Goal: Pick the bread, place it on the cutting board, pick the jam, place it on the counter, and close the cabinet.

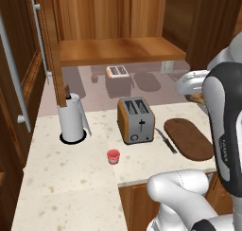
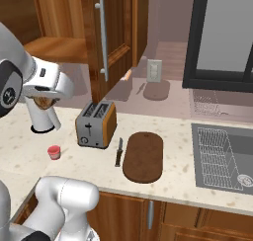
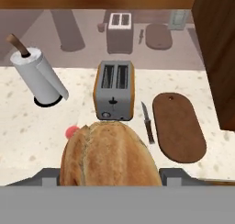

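My gripper is shut on the bread, a crusty golden-brown loaf that sits between the fingers in the hand view. In the right base view the hand hangs high above the counter's left part, with the bread under it. The dark oval cutting board lies bare to the right of the toaster, lower than the bread. The small red jam jar stands on the counter in front of the toaster. The cabinet is open, its door swung out.
A toaster sits mid-counter with a knife between it and the board. A paper towel roll stands at the left. A sink lies at the far right. The tall dark cabinet flanks the left.
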You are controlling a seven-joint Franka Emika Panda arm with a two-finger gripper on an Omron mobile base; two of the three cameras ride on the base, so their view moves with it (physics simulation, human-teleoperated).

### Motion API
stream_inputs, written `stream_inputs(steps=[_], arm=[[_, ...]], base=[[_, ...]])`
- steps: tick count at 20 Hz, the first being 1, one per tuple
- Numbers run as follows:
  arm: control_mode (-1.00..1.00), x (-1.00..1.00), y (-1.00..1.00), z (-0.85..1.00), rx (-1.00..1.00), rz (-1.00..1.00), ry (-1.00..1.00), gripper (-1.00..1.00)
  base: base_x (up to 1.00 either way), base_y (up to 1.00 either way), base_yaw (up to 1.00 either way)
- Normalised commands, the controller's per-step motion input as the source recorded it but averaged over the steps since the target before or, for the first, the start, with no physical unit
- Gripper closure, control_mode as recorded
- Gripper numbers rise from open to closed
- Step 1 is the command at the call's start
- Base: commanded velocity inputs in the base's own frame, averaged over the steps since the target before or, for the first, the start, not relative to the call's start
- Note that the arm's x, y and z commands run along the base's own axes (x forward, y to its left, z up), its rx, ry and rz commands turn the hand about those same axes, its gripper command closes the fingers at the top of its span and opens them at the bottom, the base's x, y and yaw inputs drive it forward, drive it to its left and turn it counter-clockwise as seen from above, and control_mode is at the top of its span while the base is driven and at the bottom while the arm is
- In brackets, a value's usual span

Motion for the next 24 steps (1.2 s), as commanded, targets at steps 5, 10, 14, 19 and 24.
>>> stream_inputs(steps=[5,10,14,19,24], arm=[[-1.0,-0.49,-0.06,-0.07,0.0,0.0,0.15,1.0],[-1.0,-0.28,-0.18,-0.13,0.0,0.0,0.12,1.0],[-1.0,-0.01,-0.27,-0.16,0.0,0.0,0.09,1.0],[-1.0,0.0,-0.33,-0.16,0.0,0.0,0.08,1.0],[-1.0,0.0,-0.34,-0.22,0.0,0.0,0.08,1.0]], base=[[0.0,0.0,0.0],[0.0,0.0,0.0],[0.0,0.0,0.0],[0.0,0.0,0.0],[0.0,0.0,0.0]])
